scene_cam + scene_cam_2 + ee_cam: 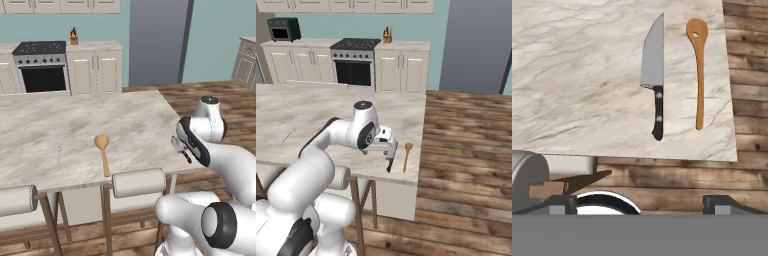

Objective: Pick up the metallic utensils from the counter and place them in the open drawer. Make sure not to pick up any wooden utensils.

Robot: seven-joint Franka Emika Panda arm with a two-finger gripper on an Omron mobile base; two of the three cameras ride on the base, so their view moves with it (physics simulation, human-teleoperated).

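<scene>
We're hovering over the counter [577,75] near its edge, gripper [642,202] spread fully wide and carrying nothing. Right below us lies the knife [654,75], flat on the marble, black handle toward the edge, blade pointing away. Just beside it, parallel but apart, sits the orange-brown spoon [698,70]; that one's wood, so we leave it. The fork [58,152] is well off across the counter, past the tan spoon [103,152]. The drawer we can't place from here. Knife first, we'd say: centre over the handle, set the fingers across its width, and come straight down. Keep the outer finger clear of the slotted spoon, and close on the handle, not the thin blade.
</scene>
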